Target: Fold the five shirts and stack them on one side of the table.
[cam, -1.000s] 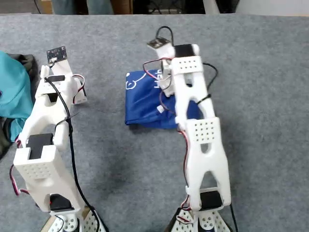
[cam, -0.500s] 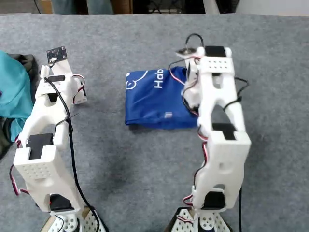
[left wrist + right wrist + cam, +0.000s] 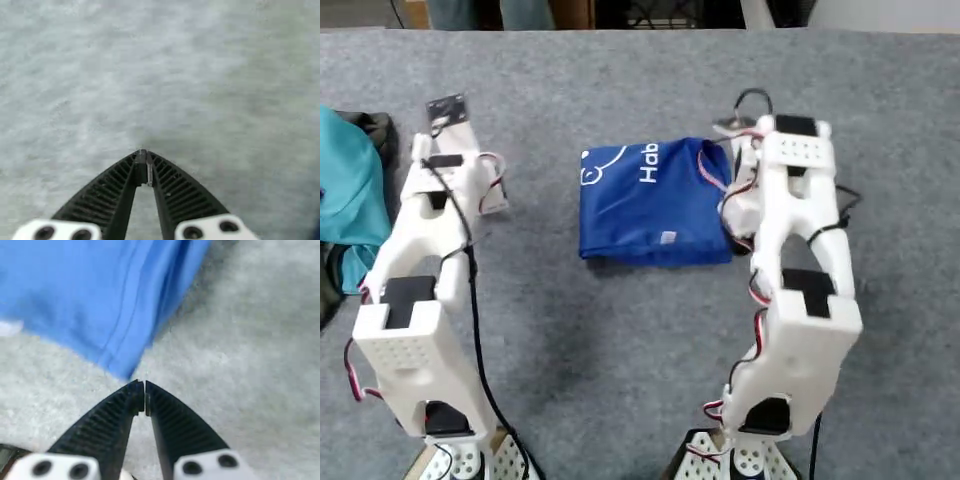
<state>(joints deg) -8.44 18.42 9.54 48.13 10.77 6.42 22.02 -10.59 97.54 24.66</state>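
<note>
Swung the right gripper (image 3: 144,385) off the blue shirt (image 3: 645,205) to just beside its corner, pinched shut, empty. Left gripper (image 3: 143,154) clenched too, over bare table (image 3: 550,330). Looks folded, lying mid-table; not yet stacked, teal shirt (image 3: 345,195) waiting far left

- Grey table (image 3: 570,340) is lying beneath both pairs of jaws.
- A wooden piece (image 3: 415,13) is standing past the table's far edge, well beyond the left jaws.
- A white surface (image 3: 890,12) is showing well beyond the right jaws.

Mat (image 3: 570,330) open ctr-front; blue shirt (image 3: 650,205) blocks ctr; teal pile (image 3: 345,195) left edge.
</note>
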